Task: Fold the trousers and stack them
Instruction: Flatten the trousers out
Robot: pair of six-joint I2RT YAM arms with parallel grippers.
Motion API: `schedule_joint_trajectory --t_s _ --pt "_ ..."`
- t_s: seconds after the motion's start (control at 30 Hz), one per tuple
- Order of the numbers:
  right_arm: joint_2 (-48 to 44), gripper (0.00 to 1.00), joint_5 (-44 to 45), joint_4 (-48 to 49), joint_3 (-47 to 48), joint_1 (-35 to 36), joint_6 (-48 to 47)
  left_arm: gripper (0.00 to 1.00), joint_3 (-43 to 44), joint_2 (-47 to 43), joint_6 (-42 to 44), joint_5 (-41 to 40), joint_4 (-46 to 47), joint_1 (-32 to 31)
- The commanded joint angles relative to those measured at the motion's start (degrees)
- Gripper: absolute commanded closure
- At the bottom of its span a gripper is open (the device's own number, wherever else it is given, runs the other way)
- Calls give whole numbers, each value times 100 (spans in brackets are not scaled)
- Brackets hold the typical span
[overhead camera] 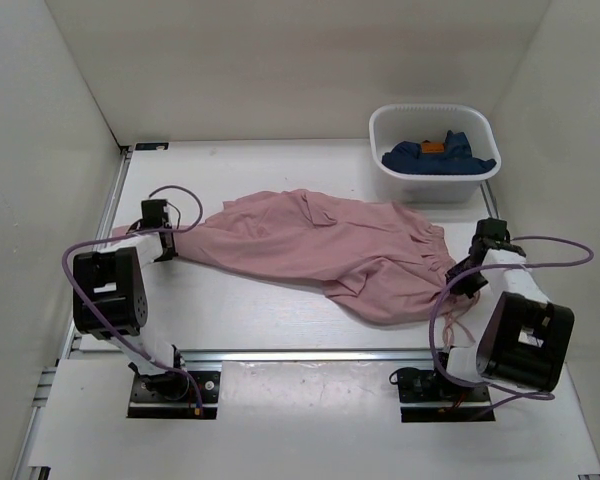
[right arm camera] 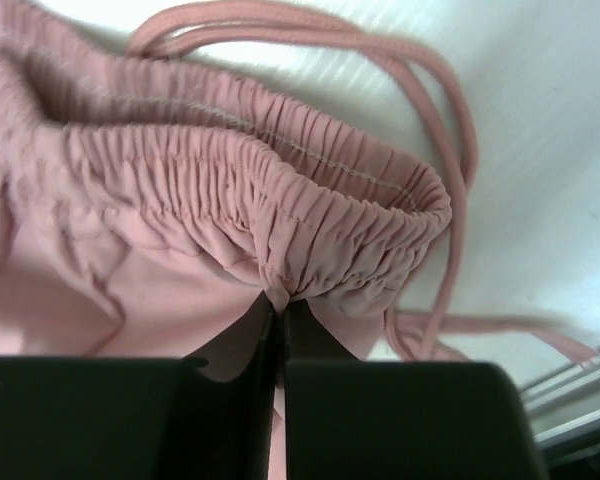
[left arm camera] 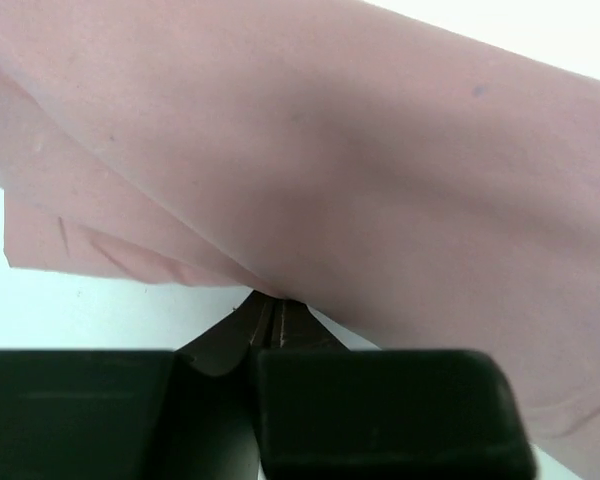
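Note:
The dusty-pink trousers (overhead camera: 320,245) lie stretched across the table from left to right, legs to the left, gathered waist to the right. My left gripper (overhead camera: 168,243) is shut on the leg end of the trousers (left arm camera: 310,190); its jaws pinch the cloth edge in the left wrist view (left arm camera: 275,300). On the other side, my right gripper (overhead camera: 462,272) is shut on the elastic waistband (right arm camera: 280,210), with the jaws (right arm camera: 280,305) pressed together on a fold of it. Pink drawstrings (right arm camera: 450,130) loop beside the waistband on the table.
A white tub (overhead camera: 435,152) at the back right holds dark blue garments (overhead camera: 438,156) with an orange patch. White walls close in the table on the left, back and right. A metal rail (overhead camera: 310,355) runs along the near edge between the arm bases.

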Motion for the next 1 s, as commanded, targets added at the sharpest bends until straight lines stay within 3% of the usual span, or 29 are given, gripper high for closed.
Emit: schedule_joint_trajectory --t_s 0.0,0.17,0.3,0.4,0.43,0.53,0.63,0.73,0.97 --pt "-539 100 -146 -587 212 43 -366 86 58 -195 -23 26 -367 47" --pt "-1514 100 -296 -1273 212 342 -647 86 1208 -1611 -23 254 -948 21" --pt "-2130 100 -296 -1591 20 395 -710 86 2832 -1122 -23 499 -1483 -637" --pt "-2131 100 -296 -1731 19 395 -762 86 3223 -427 -23 458 -2141 -1085" --pt "-2131 97 -296 -1731 19 395 -762 76 3119 -269 -23 -179 -2196 -1087" --pt "-2070 93 -427 -1565 19 395 -762 3 2934 232 -23 -47 -2354 -562" --pt "-2070 93 -480 -1512 -95 395 -762 0 3484 768 -23 1057 -2503 394" --pt "-2070 93 -551 -1459 -148 395 -876 0 3838 1165 -23 1518 -2645 950" --pt "-2184 93 -612 -1459 -385 395 -982 0 3699 1656 -23 1651 -2530 1206"
